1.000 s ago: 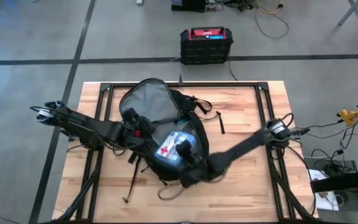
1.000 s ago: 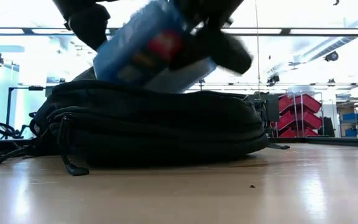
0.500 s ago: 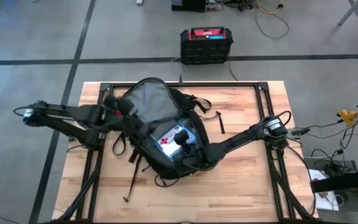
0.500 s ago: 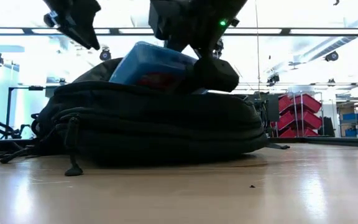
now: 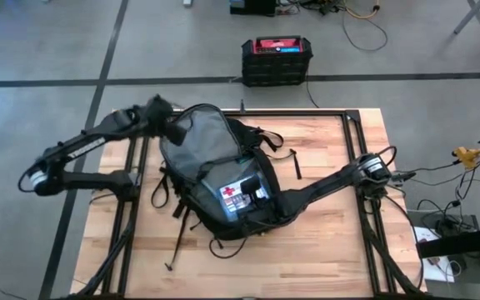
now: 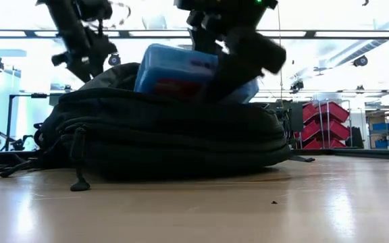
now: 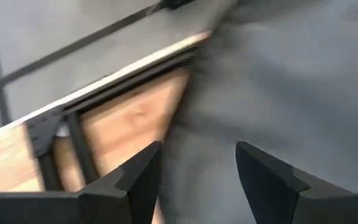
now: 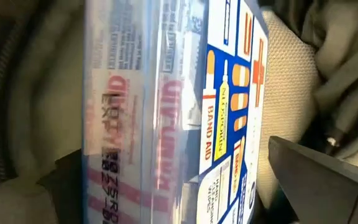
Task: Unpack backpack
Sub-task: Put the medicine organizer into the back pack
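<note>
- The backpack (image 5: 215, 179) lay flat in the middle of the wooden table (image 5: 323, 250), its main flap thrown open toward 12 o'clock so that the grey lining (image 5: 200, 137) faced up.
- In the low view the backpack (image 6: 167, 135) sat as a wide black mound on the tabletop, with a zipper pull (image 6: 80, 183) hanging down at its near left.
- Black straps (image 5: 177, 229) trailed from it over the wood toward 7 o'clock, and another strap end (image 5: 295, 164) lay at about 3 o'clock from the flap.
- A blue first-aid kit box (image 5: 242, 193) with a red cross on its label rested in the open mouth of the bag, at about 5 o'clock from the flap.
- In the low view the box (image 6: 177, 71) stood above the top edge of the bag, tilted.
- The right gripper (image 5: 262, 197) was at the box's 3 o'clock side; the right wrist view showed the box (image 8: 166, 112) filling the space between its fingers (image 8: 322, 180), but they were wide open and not pinching it.
- The left gripper (image 5: 162, 111) was at the flap's upper left edge, about 10 o'clock from the bag's middle.
- In the left wrist view its fingers (image 7: 129, 180) stood spread apart over the grey lining (image 7: 278, 93), holding nothing.
- A black crate with a red top (image 5: 277, 60) stood on the floor beyond the table at 12 o'clock.
</note>
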You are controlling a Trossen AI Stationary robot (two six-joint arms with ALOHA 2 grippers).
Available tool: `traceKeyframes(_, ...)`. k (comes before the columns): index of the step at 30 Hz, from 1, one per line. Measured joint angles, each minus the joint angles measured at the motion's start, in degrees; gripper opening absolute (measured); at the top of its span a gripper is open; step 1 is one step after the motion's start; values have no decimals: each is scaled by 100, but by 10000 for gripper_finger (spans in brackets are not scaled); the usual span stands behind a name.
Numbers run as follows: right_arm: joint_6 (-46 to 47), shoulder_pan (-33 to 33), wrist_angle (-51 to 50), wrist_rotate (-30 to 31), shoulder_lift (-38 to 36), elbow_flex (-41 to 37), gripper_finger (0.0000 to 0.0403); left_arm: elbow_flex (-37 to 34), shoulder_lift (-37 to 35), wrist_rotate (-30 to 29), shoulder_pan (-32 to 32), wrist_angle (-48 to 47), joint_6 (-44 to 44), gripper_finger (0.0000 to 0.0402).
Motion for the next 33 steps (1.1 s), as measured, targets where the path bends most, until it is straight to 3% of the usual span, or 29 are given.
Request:
traceKeyframes(5, -52, -311, 5, -99, 31, -18, 399, -3, 666, 194, 588, 291, 539, 212)
traceKeyframes(10, 41, -716, 163, -1213, 180, -19, 399, -4, 1429, 252, 631, 1335, 1123, 228)
traceKeyframes(15, -80, -830, 146, -1300, 197, 21, 399, 89, 2147, 786, 690, 1629, 1548, 223)
traceKeyframes(18, -154, -839, -12, -1219, 185, 160, 399, 247, 2423, 1106, 690, 1357, 1722, 212)
traceKeyframes(25, -177, -912, -407, -992, 87, 618, 399, 1106, 2448, 1139, 739, 254, 2015, 188)
traceKeyframes(29, 8, -976, -583, -1057, 87, 789, 399, 1713, 2426, 1755, 748, -673, 2078, 181)
traceKeyframes(33, 263, -1014, -558, -1641, 88, 683, 399, 1930, 2424, 2414, 746, -1163, 2239, 182)
